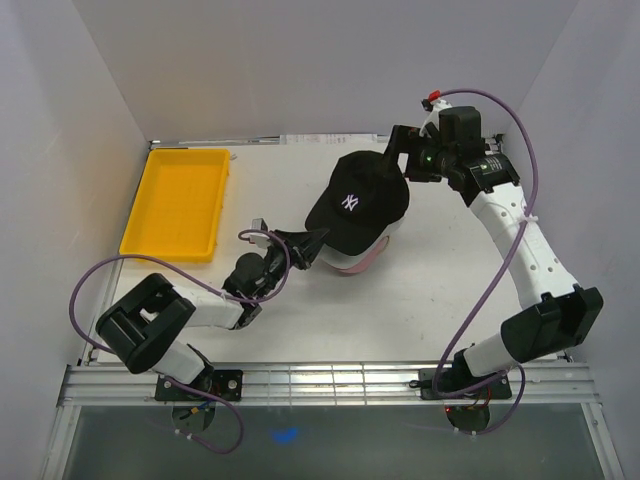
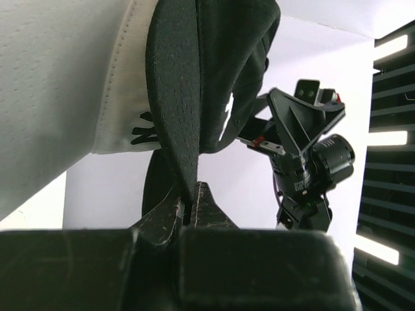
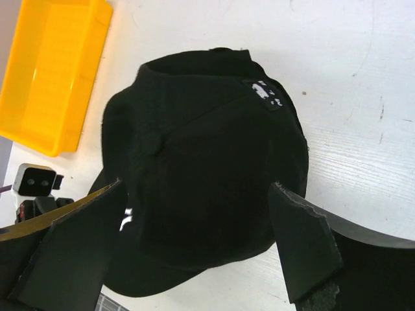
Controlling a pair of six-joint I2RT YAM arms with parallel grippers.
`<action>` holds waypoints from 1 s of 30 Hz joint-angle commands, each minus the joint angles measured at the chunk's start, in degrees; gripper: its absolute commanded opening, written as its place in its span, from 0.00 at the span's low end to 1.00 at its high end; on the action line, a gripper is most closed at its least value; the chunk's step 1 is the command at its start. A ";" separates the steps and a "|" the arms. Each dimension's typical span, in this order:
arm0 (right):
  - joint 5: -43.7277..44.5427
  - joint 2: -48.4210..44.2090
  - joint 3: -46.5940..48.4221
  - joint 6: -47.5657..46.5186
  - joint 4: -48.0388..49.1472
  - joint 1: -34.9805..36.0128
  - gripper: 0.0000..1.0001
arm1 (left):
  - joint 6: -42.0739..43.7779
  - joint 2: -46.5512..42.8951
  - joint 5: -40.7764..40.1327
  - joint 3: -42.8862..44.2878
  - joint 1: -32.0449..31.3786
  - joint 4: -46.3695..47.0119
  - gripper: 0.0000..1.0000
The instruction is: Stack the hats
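Observation:
The black cap (image 1: 355, 203) with a white logo lies on top of a pile in the middle of the table. A pink brim (image 1: 358, 264) sticks out beneath it, and white fabric (image 1: 392, 231) shows at its right side. The tan cap is hidden. My left gripper (image 1: 312, 245) is shut on the front edge of the black cap's brim (image 2: 174, 97), with the white cap (image 2: 65, 91) beside it in the left wrist view. My right gripper (image 3: 194, 249) is open just behind and above the black cap's crown (image 3: 201, 168), its fingers (image 3: 301, 246) spread to either side and holding nothing.
A yellow plastic tray (image 1: 178, 203) stands at the far left of the table and also shows in the right wrist view (image 3: 52, 71). White walls enclose the table on three sides. The right arm's wrist (image 2: 305, 155) shows beyond the cap in the left wrist view.

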 commanded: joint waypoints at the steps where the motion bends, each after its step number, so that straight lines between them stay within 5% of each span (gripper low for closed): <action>1: -2.21 1.79 3.18 -0.46 2.13 -1.68 0.94 | -0.62 0.54 -0.29 -1.67 0.16 -0.18 0.00; 16: -10.38 8.47 3.18 10.34 6.34 -12.05 0.92 | -0.35 3.71 0.50 -3.17 0.16 -1.76 0.00; 30: -15.39 15.15 -2.26 12.90 13.10 -12.94 0.88 | -0.53 7.75 2.43 -3.17 0.07 -3.96 0.00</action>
